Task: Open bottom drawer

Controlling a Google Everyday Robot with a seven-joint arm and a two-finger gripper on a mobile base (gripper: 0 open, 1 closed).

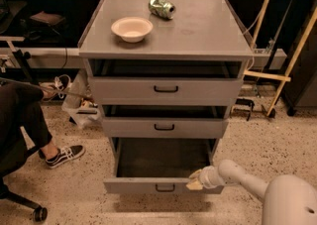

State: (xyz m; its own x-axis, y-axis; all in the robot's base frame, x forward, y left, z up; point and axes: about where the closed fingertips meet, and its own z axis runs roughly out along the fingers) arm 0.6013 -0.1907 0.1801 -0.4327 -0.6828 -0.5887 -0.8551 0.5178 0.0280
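We see a grey cabinet with three drawers. The bottom drawer sits lowest in the cabinet and stands far out of it, so its dark inside shows from above. Its small black handle is at the middle of the cabinet's width. The end effector is at the top edge of that drawer's front, toward the cabinet's right side and just beside the handle. It is shut, but we cannot tell whether it is holding the front. The white arm behind it runs off past the cabinet's lower right corner.

The middle drawer and the top drawer each stand a little way out of the cabinet.

On the cabinet's tabletop a pale bowl stands left of centre. A crushed green can lies on its side nearer the back edge, apart from the bowl. Left of the cabinet, on the speckled floor, is a person's leg with a black shoe.
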